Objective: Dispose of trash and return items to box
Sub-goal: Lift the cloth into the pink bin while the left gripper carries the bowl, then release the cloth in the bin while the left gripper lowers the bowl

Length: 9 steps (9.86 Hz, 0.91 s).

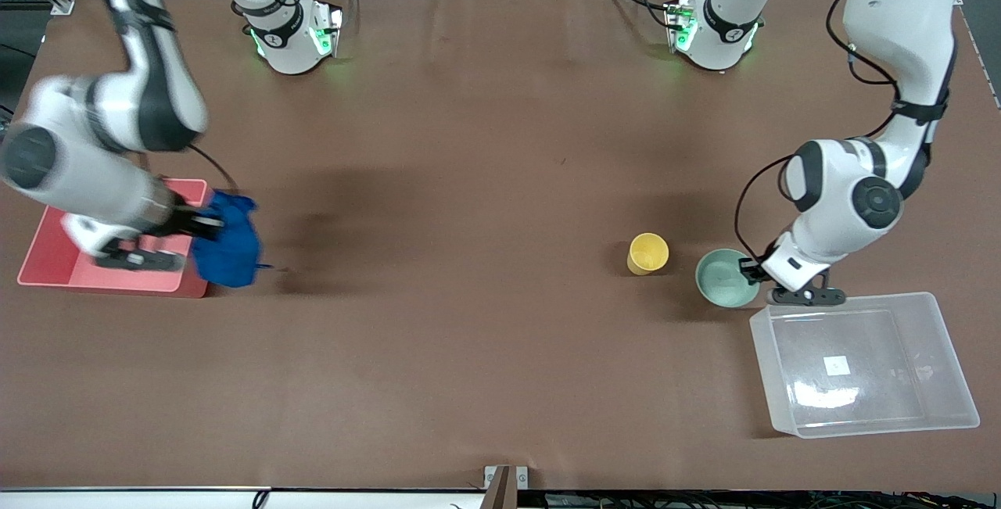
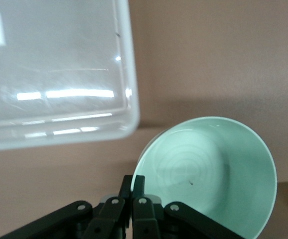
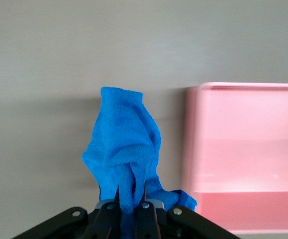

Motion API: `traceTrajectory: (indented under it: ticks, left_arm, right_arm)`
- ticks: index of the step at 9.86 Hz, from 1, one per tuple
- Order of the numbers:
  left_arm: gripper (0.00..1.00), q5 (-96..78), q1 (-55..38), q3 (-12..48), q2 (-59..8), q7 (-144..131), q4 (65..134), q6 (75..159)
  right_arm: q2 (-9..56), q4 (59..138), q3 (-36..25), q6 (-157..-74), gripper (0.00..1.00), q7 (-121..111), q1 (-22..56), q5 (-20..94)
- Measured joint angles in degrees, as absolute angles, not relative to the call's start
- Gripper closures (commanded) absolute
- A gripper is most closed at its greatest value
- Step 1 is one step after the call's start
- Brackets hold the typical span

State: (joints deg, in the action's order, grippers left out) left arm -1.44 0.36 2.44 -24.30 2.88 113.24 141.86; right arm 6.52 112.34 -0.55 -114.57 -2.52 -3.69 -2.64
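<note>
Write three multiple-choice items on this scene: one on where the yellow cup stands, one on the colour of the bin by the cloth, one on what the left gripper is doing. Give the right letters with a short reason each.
1. Where is the yellow cup?
A. in the clear box
B. on the table beside the mint-green bowl
C. in the pink bin

2. What colour is the bin next to the blue cloth?
A. pink
B. black
C. white

3. What is the state of the left gripper?
A. wide open over the cup
B. shut on the cloth
C. shut on the bowl's rim

Answers:
1 B: the cup stands on bare table next to the mint-green bowl, outside the clear box.
2 A: the pink bin sits by the cloth that the right gripper pinches.
3 C: the left wrist view shows both fingers pressed together on the bowl's rim.
</note>
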Motion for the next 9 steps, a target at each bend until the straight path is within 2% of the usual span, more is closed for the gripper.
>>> traceTrajectory:
  ticks: [2, 4, 5, 7, 8, 9]
  left_arm:
    - [1.0, -1.5, 2.8, 2.5, -23.9, 7.3, 103.7, 131.4]
    - [1.0, -1.5, 5.0, 2.5, -26.4, 11.4, 92.3, 122.8]
    - [1.0, -1.5, 6.2, 2.5, -28.8, 13.4, 87.6, 120.6]
    - [1.0, -1.5, 8.1, 2.5, -32.9, 16.0, 82.5, 119.7]
    - [1.0, -1.5, 8.4, 2.5, -34.8, 16.6, 80.1, 119.7]
    - [1.0, -1.5, 8.5, 2.5, -36.9, 16.7, 77.5, 119.7]
  right_arm:
    - [5.7, 113.3, -10.8, -115.3, 0.99, -17.9, -4.7, -2.6]
    - [6.7, 114.6, -18.3, -119.5, 0.99, -30.7, -5.4, -2.6]
    - [7.4, 116.3, -20.3, -123.0, 0.99, -34.1, -5.8, -2.6]
    - [11.7, 121.2, -20.6, -131.4, 0.97, -35.2, -6.0, -2.2]
    - [15.7, 122.2, -20.4, -135.7, 0.92, -35.2, -5.7, -0.5]
    - [19.7, 122.2, -20.1, -138.5, 0.67, -35.2, -5.3, 1.2]
